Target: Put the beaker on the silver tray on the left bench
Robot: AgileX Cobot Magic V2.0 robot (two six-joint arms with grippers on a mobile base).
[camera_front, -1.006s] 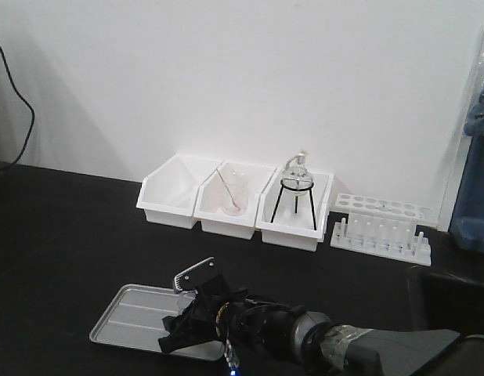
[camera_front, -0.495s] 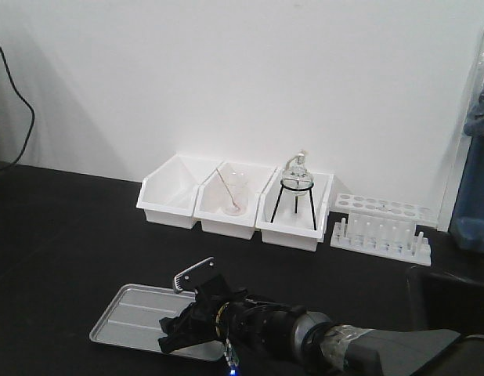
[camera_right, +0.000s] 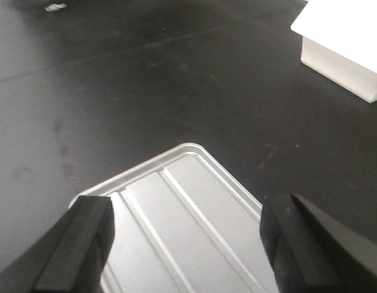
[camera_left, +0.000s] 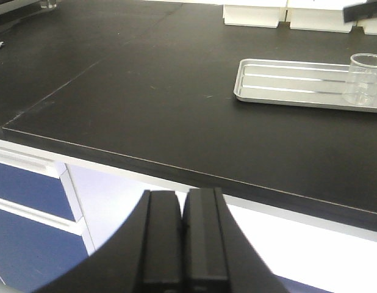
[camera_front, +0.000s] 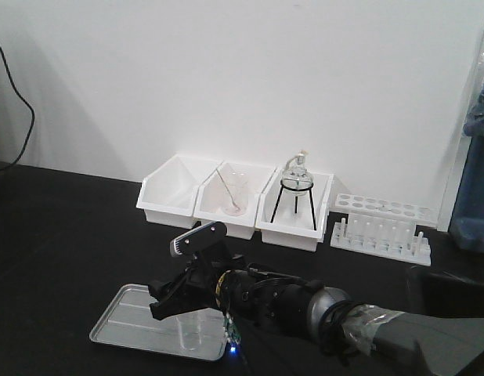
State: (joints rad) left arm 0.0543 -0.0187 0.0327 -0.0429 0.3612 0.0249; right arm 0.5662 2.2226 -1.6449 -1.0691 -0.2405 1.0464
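Observation:
The clear beaker (camera_front: 196,329) stands upright on the right end of the silver tray (camera_front: 124,317), on the black left bench (camera_front: 62,235). It also shows in the left wrist view (camera_left: 363,79), standing on the tray (camera_left: 280,85). My right gripper (camera_front: 175,270) is open and empty, raised above the tray, apart from the beaker. In the right wrist view the right gripper (camera_right: 185,238) has its jaws wide apart over the ridged tray (camera_right: 188,213); the beaker is out of that view. My left gripper (camera_left: 182,207) is shut and empty, out past the bench's front edge.
Three white bins (camera_front: 234,200) stand at the back wall; the middle one holds a glass with a rod, the right one a round flask on a black tripod (camera_front: 297,188). A white test-tube rack (camera_front: 381,227) stands right of them. A blue object (camera_front: 473,196) is at far right.
My right gripper has risen from the tray's right end, leaving the beaker standing on the tray. The left arm shows no earlier frame.

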